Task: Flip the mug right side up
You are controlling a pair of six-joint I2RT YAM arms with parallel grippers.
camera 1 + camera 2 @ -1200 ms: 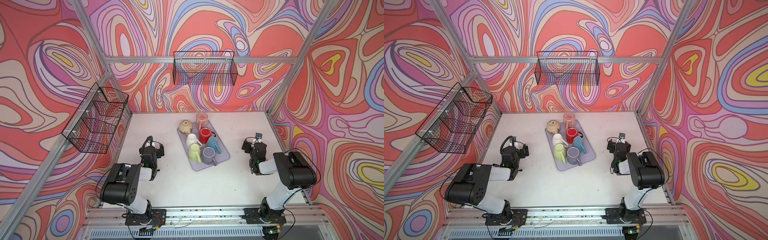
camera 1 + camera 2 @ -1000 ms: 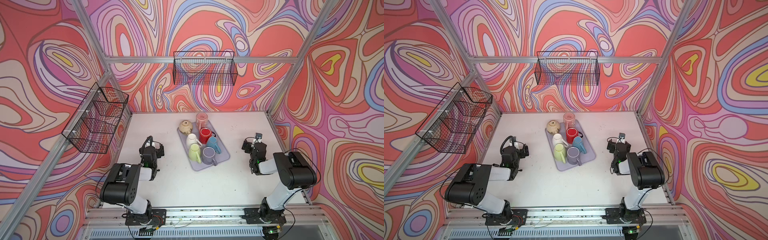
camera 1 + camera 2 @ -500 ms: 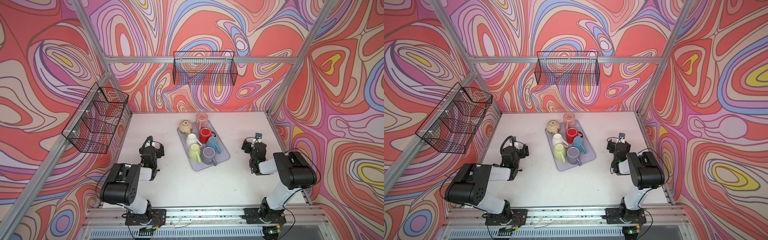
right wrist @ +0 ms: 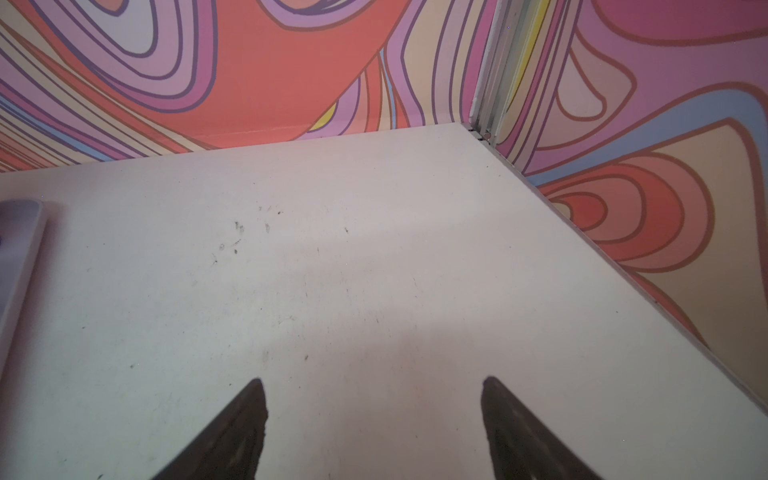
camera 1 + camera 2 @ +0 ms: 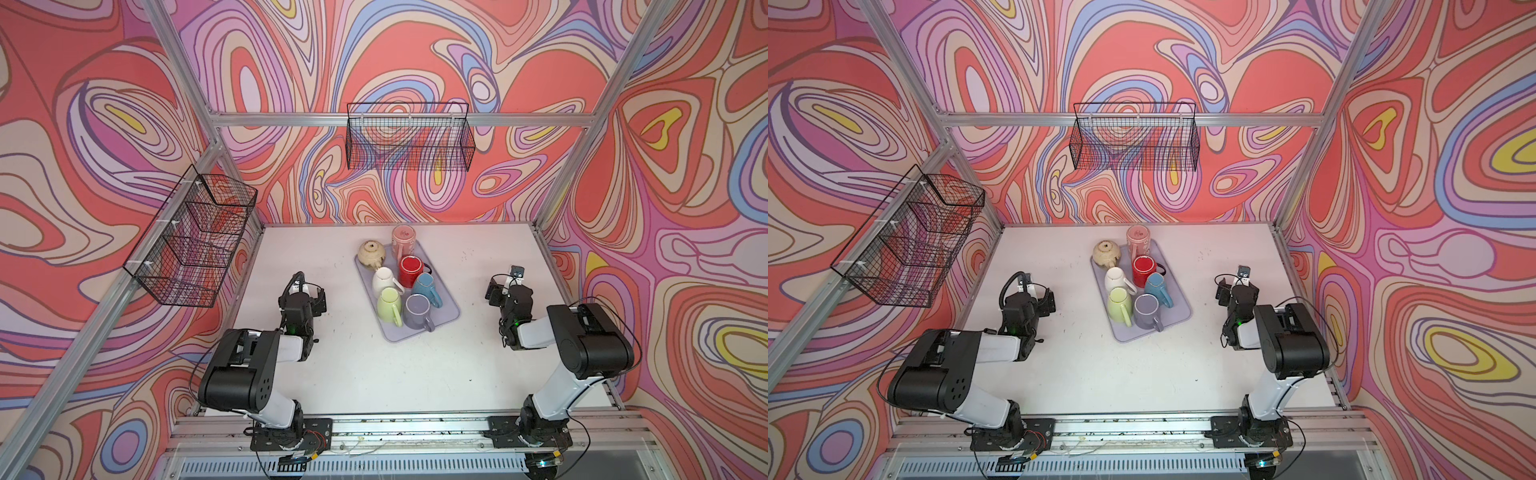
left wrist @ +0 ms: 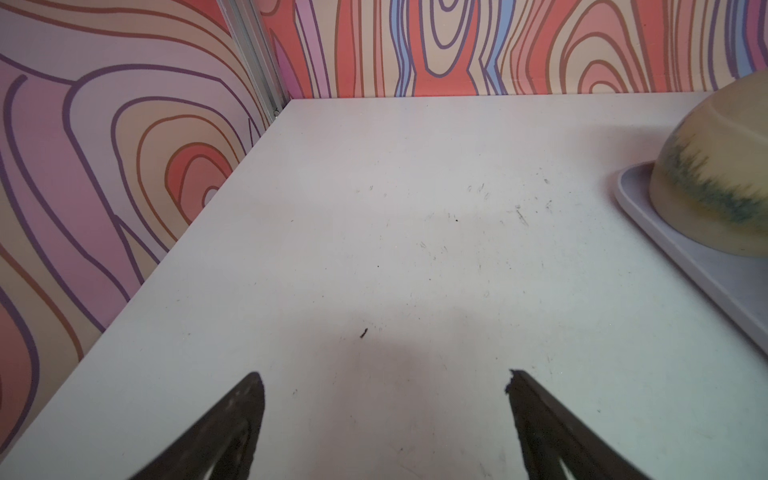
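I find left hand (image 6: pixel 384 374) wide, empty; right hand (image 4: pixel 372 379) wide, empty. Tray (image 5: pixel 446 311) of mugs (image 5: pixel 417 311) sits on the surface (image 5: pixel 374 365) at left hand's three o'clock.

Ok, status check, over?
Left hand open, empty, left of tray. Right hand open, empty, right of it. Mugs untouched, look bottom-up. Nothing in the way.

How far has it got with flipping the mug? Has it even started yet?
Nothing looks done: the red mug and its neighbours on the tray appear to sit bottom up. Nothing is in hand either; the left hand and right hand are open and empty over the table, beside the tray. Reaching, gripping and turning a mug are all left to do.
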